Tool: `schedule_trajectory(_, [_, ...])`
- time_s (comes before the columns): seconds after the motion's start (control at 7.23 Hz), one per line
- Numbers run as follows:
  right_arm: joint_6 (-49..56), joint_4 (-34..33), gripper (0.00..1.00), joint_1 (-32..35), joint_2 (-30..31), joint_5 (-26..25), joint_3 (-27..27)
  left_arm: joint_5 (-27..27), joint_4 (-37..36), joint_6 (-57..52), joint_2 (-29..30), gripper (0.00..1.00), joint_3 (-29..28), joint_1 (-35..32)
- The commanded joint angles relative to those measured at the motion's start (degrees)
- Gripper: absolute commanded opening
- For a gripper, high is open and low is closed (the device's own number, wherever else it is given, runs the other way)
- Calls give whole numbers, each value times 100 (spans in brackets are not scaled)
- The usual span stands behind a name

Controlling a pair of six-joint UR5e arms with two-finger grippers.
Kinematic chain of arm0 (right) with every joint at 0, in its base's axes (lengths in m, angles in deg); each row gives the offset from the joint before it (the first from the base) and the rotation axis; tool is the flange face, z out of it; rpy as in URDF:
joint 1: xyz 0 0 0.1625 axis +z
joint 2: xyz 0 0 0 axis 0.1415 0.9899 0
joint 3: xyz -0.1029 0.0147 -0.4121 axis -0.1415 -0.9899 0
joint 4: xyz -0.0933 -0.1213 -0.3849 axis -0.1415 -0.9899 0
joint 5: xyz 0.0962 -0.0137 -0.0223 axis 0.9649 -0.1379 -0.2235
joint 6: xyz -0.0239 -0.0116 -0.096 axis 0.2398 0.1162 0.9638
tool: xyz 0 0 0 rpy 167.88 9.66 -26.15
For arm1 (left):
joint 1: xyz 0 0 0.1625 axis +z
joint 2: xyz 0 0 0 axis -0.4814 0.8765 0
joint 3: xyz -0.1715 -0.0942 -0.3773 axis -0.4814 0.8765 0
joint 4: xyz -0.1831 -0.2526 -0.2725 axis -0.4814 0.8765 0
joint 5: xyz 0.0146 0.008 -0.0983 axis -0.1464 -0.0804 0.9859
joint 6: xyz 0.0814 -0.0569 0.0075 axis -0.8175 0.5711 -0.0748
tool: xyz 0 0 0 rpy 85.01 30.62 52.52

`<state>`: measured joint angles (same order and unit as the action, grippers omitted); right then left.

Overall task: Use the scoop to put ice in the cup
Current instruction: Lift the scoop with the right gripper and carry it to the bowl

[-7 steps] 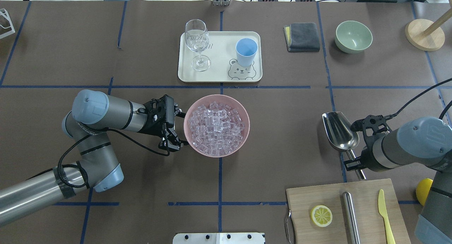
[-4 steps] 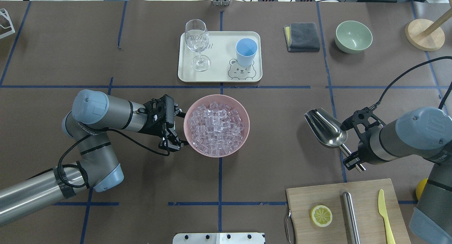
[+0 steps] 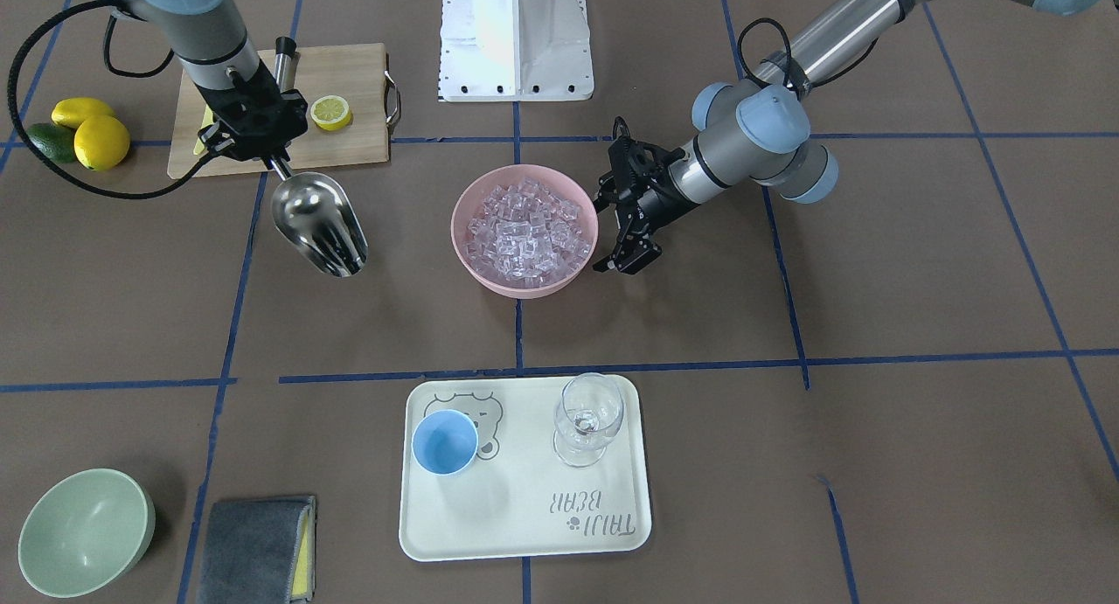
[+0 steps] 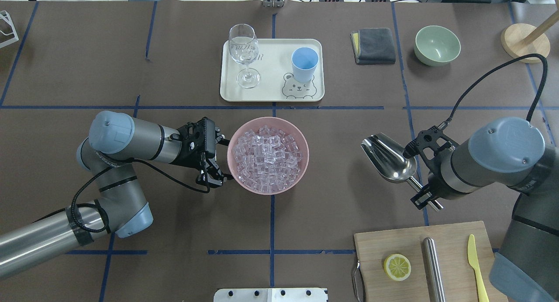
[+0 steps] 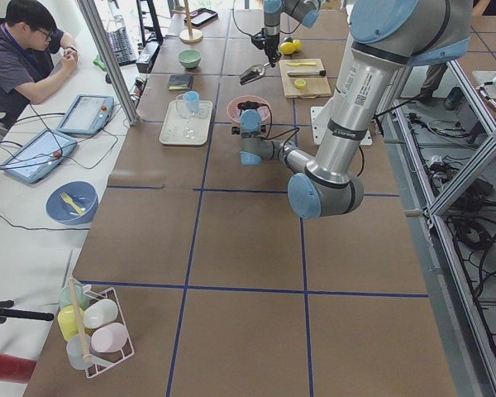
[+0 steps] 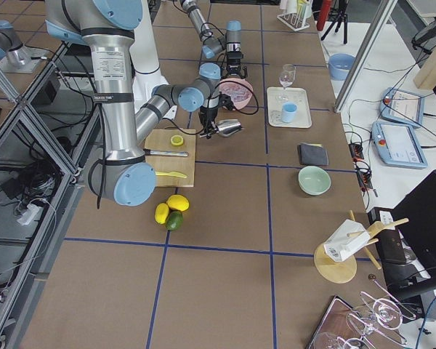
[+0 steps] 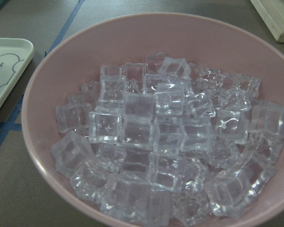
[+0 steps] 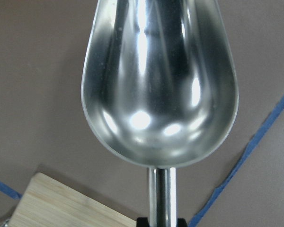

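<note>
Right of the pink bowl (image 4: 305, 151), scoop (image 4: 388, 160) hangs empty, pan aimed at the ice (image 4: 267, 157), right gripper (image 4: 422, 194) clamped on its handle. Left gripper (image 4: 218, 158), fingers apart, flanks bowl rim, likely to brace it. Cup (image 4: 304, 62) empty on tray (image 4: 270, 94).

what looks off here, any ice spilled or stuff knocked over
Nothing stands out. The ice sits all in the pink bowl, none on the table. The cup and glass stand upright on the tray, and the scoop in the right gripper is empty.

Left end effector (image 4: 220, 159) open; right end effector (image 4: 424, 196) clamped.
</note>
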<state>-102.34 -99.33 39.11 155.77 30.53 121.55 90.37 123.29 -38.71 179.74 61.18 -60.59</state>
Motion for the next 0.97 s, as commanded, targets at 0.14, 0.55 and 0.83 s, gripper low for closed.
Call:
schedule_trajectory(0.14, [68, -2247, 0, -407, -1852, -393, 41, 0, 0, -9, -9, 100, -4, 0])
schedule_trajectory(0.55, [880, -3141, 0, -496, -2596, -412, -64, 0, 0, 0, -9, 100, -4, 0])
schedule_trajectory(0.83, [1997, -4333, 0, -479, -3280, -482, -266, -8, 0, 0, 0, 100, -4, 0])
